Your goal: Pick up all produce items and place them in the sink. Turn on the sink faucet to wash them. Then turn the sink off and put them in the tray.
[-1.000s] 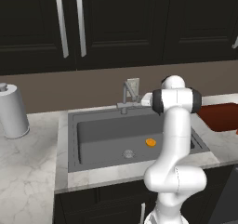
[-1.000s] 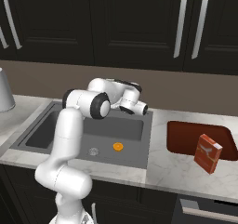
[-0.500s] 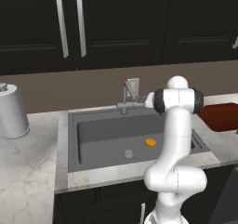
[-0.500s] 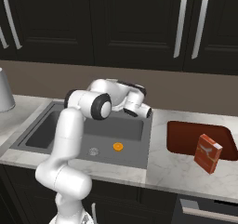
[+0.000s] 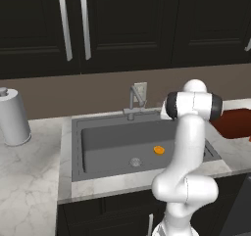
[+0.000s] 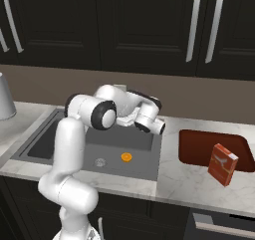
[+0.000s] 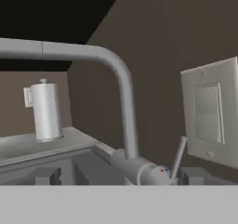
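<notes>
The arm reached over the sink [image 5: 98, 147], its wrist bent toward the faucet [image 7: 122, 102]. The pincer [image 7: 120, 177] stood wide open and empty just before the faucet's base.

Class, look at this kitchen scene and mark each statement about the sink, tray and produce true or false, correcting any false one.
1. The orange produce piece lies inside the sink. True.
2. The tray holds the orange piece. False: a red box stands at it.
3. The gripper grips the faucet. False: it is open, facing the faucet base.
4. A grey canister stands on the counter left of the sink. True.
</notes>
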Robot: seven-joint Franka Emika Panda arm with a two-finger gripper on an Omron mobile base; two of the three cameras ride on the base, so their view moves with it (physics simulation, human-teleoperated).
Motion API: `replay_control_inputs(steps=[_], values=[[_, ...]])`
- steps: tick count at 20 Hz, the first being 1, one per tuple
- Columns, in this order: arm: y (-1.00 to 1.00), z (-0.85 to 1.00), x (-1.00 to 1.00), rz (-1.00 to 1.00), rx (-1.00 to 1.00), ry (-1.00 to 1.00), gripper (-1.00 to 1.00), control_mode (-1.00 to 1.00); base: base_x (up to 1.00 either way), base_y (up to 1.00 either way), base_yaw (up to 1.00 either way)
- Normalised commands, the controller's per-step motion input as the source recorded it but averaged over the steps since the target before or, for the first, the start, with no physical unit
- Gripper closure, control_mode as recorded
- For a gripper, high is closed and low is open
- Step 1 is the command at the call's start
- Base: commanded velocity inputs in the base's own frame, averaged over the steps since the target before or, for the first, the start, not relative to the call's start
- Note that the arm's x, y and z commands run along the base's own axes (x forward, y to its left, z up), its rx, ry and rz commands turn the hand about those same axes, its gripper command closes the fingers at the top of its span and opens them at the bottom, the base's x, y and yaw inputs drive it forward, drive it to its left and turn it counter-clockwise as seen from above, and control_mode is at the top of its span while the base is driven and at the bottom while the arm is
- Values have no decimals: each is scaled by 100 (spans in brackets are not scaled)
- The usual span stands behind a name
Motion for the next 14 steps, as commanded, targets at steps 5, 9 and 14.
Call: replay_control_inputs(steps=[5,9,14], values=[[-26,39,-55,0,0,-5,-100,-100,0,0,0],[-27,50,-53,0,0,-7,-100,-100,0,0,0],[-9,56,-48,-1,0,-1,-100,-100,0,0,0]])
